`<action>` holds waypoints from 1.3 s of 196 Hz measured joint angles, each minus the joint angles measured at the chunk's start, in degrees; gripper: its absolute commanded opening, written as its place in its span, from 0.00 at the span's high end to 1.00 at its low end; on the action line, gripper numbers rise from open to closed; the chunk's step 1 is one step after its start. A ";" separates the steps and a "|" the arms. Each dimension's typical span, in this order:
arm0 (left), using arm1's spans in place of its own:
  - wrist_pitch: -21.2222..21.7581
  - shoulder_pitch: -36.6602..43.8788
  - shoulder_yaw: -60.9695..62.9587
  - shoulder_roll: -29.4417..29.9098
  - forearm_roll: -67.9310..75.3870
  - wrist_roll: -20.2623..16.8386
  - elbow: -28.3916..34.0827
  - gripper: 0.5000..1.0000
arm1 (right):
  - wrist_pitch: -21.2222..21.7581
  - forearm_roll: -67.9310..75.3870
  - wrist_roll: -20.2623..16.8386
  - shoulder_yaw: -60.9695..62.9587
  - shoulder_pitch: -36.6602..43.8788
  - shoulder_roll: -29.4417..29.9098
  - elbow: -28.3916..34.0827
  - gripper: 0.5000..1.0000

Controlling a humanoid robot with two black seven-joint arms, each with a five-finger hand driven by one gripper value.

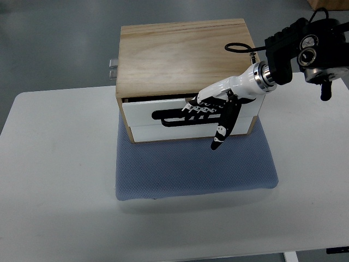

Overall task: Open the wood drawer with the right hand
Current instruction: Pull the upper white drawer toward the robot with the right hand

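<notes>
Bright, even overhead light; soft shadows, sharp focus, no glare.

The wood drawer box (pixel 182 60) is light tan with a white front and a black handle slot. The right hand (pixel 215 106) is white and black. The mat (pixel 191 169) is blue-grey with a fine dotted weave, on a white table (pixel 54 191).

The wood drawer (pixel 188 117) sits in a box (pixel 185 57) of pale, matt, unpainted wood with visible grain, while its front panels are smooth white with a slight sheen. Under it lies a blue-grey cloth mat (pixel 191 169) with a fine woven texture, on a smooth matt white table (pixel 54 180). The right hand (pixel 218 106) is glossy white and black plastic, with a polished metal ring at its wrist.
</notes>
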 measured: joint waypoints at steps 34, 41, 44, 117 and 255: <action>-0.02 0.00 0.00 0.00 0.00 0.00 0.00 0.00 | 1.91 0.00 0.07 -0.08 0.19 -1.14 1.42 0.09; -0.03 0.00 0.00 0.00 0.00 0.00 0.00 0.00 | 2.20 0.00 0.08 -0.08 0.22 -1.40 1.66 0.09; -0.03 0.00 0.00 0.00 0.00 0.00 0.00 0.00 | 2.33 0.00 0.08 -0.08 0.26 -1.53 1.76 0.09; -0.03 0.00 0.00 0.00 0.00 0.00 0.00 0.00 | 6.22 0.00 0.08 -0.09 1.36 -4.25 3.99 0.09; -0.01 0.00 0.00 0.00 0.00 0.00 0.00 0.00 | 10.97 0.38 0.49 7.72 3.82 -12.66 5.20 0.10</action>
